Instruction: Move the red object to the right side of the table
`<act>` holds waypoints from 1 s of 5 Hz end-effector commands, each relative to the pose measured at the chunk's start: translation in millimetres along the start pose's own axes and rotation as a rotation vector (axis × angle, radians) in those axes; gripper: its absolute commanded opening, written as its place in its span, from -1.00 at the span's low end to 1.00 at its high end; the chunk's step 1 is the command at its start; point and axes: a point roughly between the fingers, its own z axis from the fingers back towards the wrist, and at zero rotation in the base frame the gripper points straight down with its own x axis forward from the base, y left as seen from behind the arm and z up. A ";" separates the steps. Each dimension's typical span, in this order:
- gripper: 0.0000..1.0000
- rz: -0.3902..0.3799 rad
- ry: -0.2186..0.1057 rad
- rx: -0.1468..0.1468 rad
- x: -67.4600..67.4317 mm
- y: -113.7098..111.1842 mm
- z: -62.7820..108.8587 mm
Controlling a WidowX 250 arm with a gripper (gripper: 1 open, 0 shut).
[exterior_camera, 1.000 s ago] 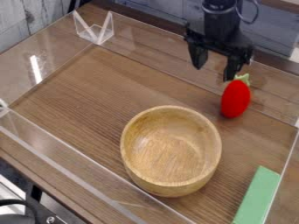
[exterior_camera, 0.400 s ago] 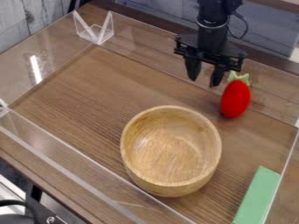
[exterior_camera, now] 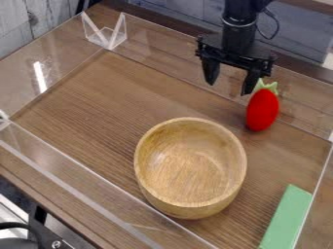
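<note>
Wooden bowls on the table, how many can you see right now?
1. The wooden bowl sits on the table toward the near edge, in front of the red object and left of the green block. None looks hidden.

Green block (exterior_camera: 289,222) cut off at bottom edge

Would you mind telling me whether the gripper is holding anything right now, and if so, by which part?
Nothing is held. The gripper is open, just left of the small matte red strawberry-shaped toy, which stands on the brown wooden table.
</note>
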 end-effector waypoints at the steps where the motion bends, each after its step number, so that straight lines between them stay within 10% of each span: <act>1: 1.00 0.036 -0.046 0.004 13.8 9.3 10.2; 5: 1.00 0.198 -0.025 0.057 12.6 12.5 0.6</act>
